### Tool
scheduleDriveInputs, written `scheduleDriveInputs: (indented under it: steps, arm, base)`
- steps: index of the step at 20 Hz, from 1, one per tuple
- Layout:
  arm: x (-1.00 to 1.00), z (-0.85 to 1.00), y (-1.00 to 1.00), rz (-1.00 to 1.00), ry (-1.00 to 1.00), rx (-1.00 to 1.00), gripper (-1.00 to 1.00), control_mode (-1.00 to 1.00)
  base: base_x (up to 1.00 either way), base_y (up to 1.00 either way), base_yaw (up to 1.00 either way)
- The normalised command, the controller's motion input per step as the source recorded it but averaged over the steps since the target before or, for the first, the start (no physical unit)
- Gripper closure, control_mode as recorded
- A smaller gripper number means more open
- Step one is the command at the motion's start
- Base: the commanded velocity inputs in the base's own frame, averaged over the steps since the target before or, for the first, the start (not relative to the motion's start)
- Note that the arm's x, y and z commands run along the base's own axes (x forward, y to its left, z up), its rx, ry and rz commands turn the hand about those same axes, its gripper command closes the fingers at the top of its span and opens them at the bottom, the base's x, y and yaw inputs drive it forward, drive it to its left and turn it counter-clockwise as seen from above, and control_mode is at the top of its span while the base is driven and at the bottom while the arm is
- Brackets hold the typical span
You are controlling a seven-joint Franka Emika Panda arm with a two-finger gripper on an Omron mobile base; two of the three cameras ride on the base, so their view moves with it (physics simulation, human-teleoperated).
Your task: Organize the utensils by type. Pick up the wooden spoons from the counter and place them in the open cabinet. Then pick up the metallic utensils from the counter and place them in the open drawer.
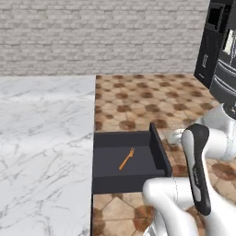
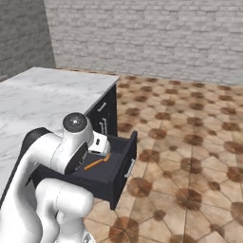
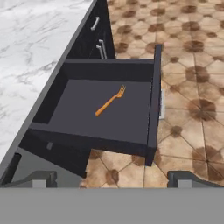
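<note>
Arm point(image 1: 203, 166): glossy white rounded casings, thick tubular links; a long dark charcoal band runs along one link, at 3 o'clock in the left base view. Joint cap point(image 2: 76, 122): round grey disc with a small centre mark, at 9 o'clock in the right base view. Finger tips point(image 3: 41, 178): small, dark grey, blocky.

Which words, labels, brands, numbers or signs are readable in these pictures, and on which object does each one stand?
No readable text in any view.
Drawer, orange fork and counter: no lettering or marks.
Dark appliance at the top right of the left base view: light patches on its front, too blurred to tell whether they are text.
</note>
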Motion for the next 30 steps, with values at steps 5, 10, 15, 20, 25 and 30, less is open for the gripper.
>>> scheduleDriveInputs:
  steps: [5,10,15,20,25,30]
  arm:
    - [0.00,0.00,0.00,0.00,0.00,0.00,-1.00,1.00]
    - [0.00,0.00,0.00,0.00,0.00,0.00,-1.00,1.00]
    - [0.00,0.00,0.00,0.00,0.00,0.00,-1.00,1.00]
    - [0.00,0.00,0.00,0.00,0.00,0.00,-1.00,1.00]
    - [0.00,0.00,0.00,0.00,0.00,0.00,-1.00,1.00]
    - [0.00,0.00,0.00,0.00,0.00,0.00,-1.00,1.00]
  base:
    - [-0.05,-0.30,-0.68]
    - [0.00,-0.30,-0.93]
    - [0.00,-0.25,-0.98]
    - [0.00,-0.22,-0.99]
    - [0.06,-0.24,-0.93]
    - [0.41,-0.26,-0.64]
